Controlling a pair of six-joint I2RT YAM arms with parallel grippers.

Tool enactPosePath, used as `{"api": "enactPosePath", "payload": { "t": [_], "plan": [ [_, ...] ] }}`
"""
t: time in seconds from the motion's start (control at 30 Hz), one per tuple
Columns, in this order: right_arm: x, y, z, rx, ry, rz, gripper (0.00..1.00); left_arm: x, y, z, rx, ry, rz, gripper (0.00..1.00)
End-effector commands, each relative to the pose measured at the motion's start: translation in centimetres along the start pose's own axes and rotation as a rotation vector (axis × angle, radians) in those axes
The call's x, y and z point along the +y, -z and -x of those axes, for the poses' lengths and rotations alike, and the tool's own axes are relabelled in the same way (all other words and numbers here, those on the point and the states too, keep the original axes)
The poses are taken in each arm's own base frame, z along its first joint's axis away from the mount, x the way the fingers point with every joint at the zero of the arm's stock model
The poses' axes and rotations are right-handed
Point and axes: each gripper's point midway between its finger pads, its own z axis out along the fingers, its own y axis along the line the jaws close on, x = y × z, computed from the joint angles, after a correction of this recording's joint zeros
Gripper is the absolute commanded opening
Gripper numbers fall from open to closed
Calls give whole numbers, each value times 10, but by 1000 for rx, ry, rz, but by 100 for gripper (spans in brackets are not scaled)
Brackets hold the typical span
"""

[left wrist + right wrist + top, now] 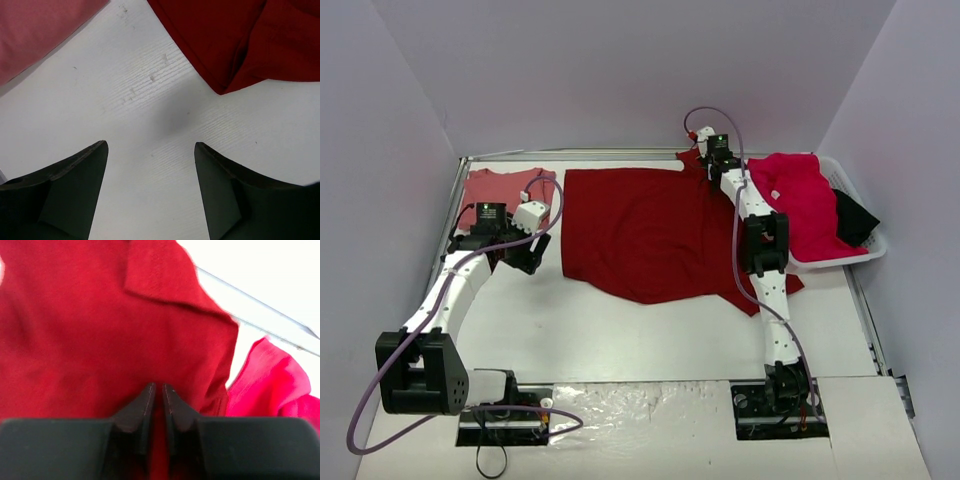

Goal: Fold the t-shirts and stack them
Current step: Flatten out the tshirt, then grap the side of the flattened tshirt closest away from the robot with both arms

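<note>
While the left hand hangs released above the bare worktop, its two dark fingers stand wide apart with nothing between them. Seen from overhead, this hand sits at the left side of the worktop, just off the near left corner of the dark crimson t-shirt. In the left wrist view that corner lies a little beyond the fingertips, not touching them.

The crimson t-shirt is spread flat across the middle of the worktop, its near edge uneven and running under the right arm. The right hand is down on its far right corner, close to the far rail. That hand's fingers are drawn almost together, leaving only a thin slit in which red shows. They press at the cloth, which rises in a folded flap just beyond them, but I cannot tell whether any cloth is caught between them.

The salmon-pink t-shirt lies flat in the far left corner, with a strip of bare worktop between it and the crimson one. The raspberry t-shirt is bunched in the white basket at the far right, beside a black cloth. In the right wrist view its bright edge shows just to the right of the crimson cloth.
</note>
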Motion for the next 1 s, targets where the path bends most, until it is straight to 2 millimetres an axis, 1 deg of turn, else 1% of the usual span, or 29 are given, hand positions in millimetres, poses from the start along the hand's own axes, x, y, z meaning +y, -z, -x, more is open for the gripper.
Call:
{"api": "enactPosePath", "payload": {
  "t": [0.0,0.03,0.07,0.1,0.13,0.17,0.23,0.27,0.3,0.33,0.37,0.4,0.43,0.47,0.5,0.53,0.57,0.6,0.63,0.67,0.7,0.73,0.77,0.8,0.83,0.87,0.9,0.93,0.97],
  "plan": [
    [-16,73,80,-152,-50,45,28,-2,10,9,-53,-29,-16,69],
    [-12,80,79,-147,-44,62,29,-5,11,11,-61,-33,-30,70],
    [-18,105,101,-196,-45,61,29,-6,11,11,-65,-36,-33,70],
    [-19,115,108,-210,-43,61,31,-6,12,13,-72,-34,-32,71],
    [-22,126,115,-227,-43,57,31,-5,13,13,-75,-31,-27,71],
    [-27,148,130,-261,-43,54,30,-5,13,14,-78,-32,-31,71],
    [-34,173,144,-299,-55,46,32,-7,14,15,-82,-31,-37,71],
    [-42,197,154,-328,-61,38,34,-8,15,17,-89,-36,-40,71],
    [-40,209,158,-341,-63,46,42,-7,17,19,-101,-44,-35,71],
    [-42,221,159,-348,-66,51,42,-8,19,20,-107,-47,-34,71],
    [-52,253,169,-390,-77,49,42,-9,20,21,-116,-55,-38,71],
    [-38,252,150,-346,-64,98,43,-9,23,23,-125,-65,-35,72],
    [-37,262,141,-332,-62,119,44,-9,24,23,-127,-67,-37,72],
    [-41,291,140,-358,-55,144,47,-11,24,23,-127,-74,-41,72],
    [-19,285,102,-266,-27,216,52,-12,23,22,-126,-81,-47,72],
    [-23,311,94,-277,-3,226,52,-13,22,22,-124,-86,-51,72],
    [-17,318,77,-249,25,256,52,-13,20,21,-121,-92,-55,72],
    [4,313,30,-141,64,317,49,-17,17,21,-116,-109,-69,72],
    [-1,335,22,-158,84,315,43,-19,16,20,-113,-120,-77,72],
    [2,343,1,-119,102,331,37,-22,12,20,-104,-138,-87,72],
    [14,342,-33,-49,127,360,35,-28,9,23,-99,-185,-92,72],
    [9,358,-40,-60,134,351,33,-32,6,24,-94,-215,-93,73],
    [9,365,-54,-36,137,350,31,-36,0,24,-81,-246,-101,73],
    [9,369,-65,-22,132,345,31,-50,-4,29,-80,-320,-131,73],
    [7,378,-82,-12,119,343,31,-57,-8,31,-79,-348,-152,73],
    [7,383,-89,-13,105,346,32,-65,-15,30,-61,-362,-187,73],
    [6,386,-96,-17,94,355,33,-71,-15,42,-82,-386,-214,73],
    [5,392,-108,-25,75,366,33,-81,-16,49,-103,-386,-270,74],
    [0,393,-115,-30,37,382,33,-85,-25,46,-76,-377,-310,75]
  ]
}}
